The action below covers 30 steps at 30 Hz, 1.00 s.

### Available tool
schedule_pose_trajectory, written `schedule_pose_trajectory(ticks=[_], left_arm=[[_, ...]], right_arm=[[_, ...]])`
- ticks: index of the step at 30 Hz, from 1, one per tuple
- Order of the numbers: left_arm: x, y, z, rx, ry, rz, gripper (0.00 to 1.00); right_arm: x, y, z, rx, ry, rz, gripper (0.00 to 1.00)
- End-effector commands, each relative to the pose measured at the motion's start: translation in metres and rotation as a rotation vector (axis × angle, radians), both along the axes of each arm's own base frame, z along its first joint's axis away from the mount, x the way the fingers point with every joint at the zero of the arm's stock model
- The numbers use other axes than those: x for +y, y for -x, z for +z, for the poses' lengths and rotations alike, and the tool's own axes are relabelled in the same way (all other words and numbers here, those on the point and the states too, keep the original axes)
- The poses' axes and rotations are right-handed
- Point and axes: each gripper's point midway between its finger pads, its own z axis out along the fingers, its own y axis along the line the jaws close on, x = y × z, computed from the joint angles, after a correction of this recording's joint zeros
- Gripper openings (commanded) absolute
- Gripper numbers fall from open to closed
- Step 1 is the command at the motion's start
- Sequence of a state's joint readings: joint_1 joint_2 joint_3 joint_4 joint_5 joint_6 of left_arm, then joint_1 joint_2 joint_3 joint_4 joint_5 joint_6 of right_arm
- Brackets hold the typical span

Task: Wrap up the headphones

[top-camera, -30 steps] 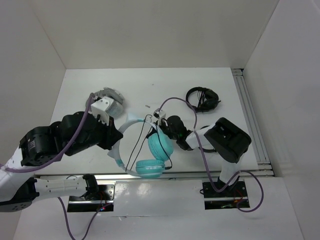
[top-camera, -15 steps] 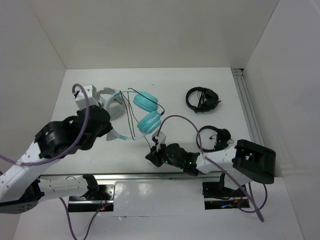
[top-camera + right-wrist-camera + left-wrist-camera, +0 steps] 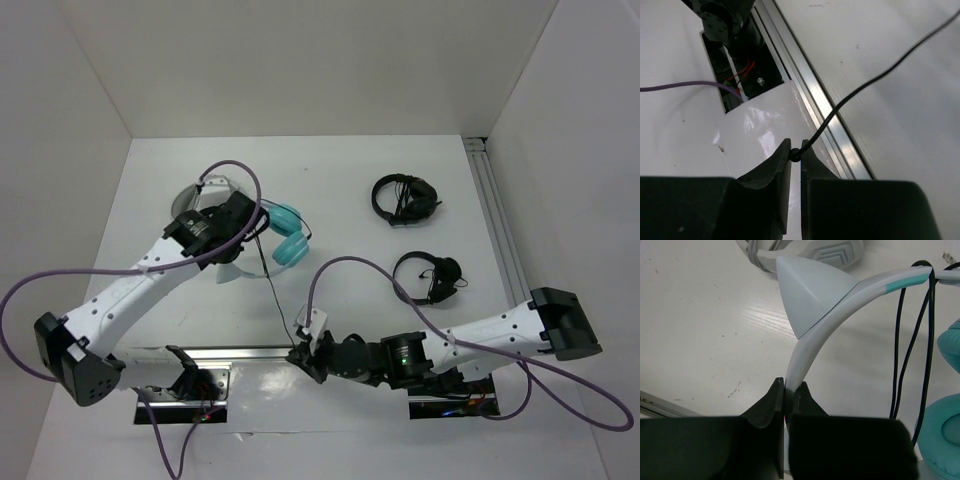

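The left claw (image 3: 788,391) was shut tight on the pale band (image 3: 812,347) of the blue-green headphones (image 3: 286,234), with the band squeezed between its two fingers. The headphones were at the left middle of the white table (image 3: 350,170), just beside some big grey-white headphones (image 3: 203,192). A thin black cord (image 3: 272,290) ran from the ear cups toward the near edge. There the right claw (image 3: 795,154) pinched the cord (its fingers were almost touching, with only the cord between them) near the metal rail (image 3: 812,100). Some black headphones (image 3: 405,197) and a second black pair (image 3: 432,273) lay well apart on the right.
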State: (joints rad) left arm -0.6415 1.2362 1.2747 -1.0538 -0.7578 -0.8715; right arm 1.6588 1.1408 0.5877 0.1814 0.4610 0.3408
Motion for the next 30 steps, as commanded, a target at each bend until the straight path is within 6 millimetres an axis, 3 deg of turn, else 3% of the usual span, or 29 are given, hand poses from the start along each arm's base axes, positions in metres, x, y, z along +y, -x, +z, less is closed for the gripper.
schedule_pose_trajectory(ticks=[1,3,8,9,13,14,18,22,25,30], left_arm=[[-0.022,-0.015,0.003,-0.071,0.063,0.033,0.0],[-0.032,-0.009,-0.005,-0.054,0.049,0.007,0.0],[-0.048,-0.002,-0.02,0.021,-0.02,-0.092,0.0],[-0.052,-0.001,-0.023,0.033,-0.037,-0.119,0.0],[-0.059,0.024,-0.037,0.098,-0.062,-0.256,0.0],[-0.072,0.024,-0.037,0.085,-0.03,-0.325,0.0],[-0.087,0.053,-0.045,0.177,0.004,-0.57,0.0],[-0.117,0.089,-0.054,0.258,0.07,-0.856,0.0],[-0.133,0.112,-0.059,0.295,0.074,-0.977,0.0],[-0.132,0.132,-0.053,0.319,0.09,-1.012,0.0]], right_arm=[[0.005,0.012,0.025,-0.047,0.014,0.097,0.0],[0.008,0.016,0.027,-0.075,0.039,0.142,0.0],[0.002,-0.011,0.057,-0.178,0.093,0.046,0.0],[-0.003,-0.014,0.054,-0.208,0.136,0.046,0.0],[-0.024,-0.055,0.065,-0.283,0.21,-0.075,0.0],[-0.029,-0.064,0.069,-0.302,0.228,-0.113,0.0],[-0.063,-0.1,0.075,-0.405,0.367,-0.262,0.0],[-0.074,-0.12,0.08,-0.432,0.403,-0.323,0.0],[-0.083,-0.135,0.082,-0.448,0.433,-0.363,0.0],[-0.099,-0.145,0.069,-0.48,0.487,-0.433,0.0]])
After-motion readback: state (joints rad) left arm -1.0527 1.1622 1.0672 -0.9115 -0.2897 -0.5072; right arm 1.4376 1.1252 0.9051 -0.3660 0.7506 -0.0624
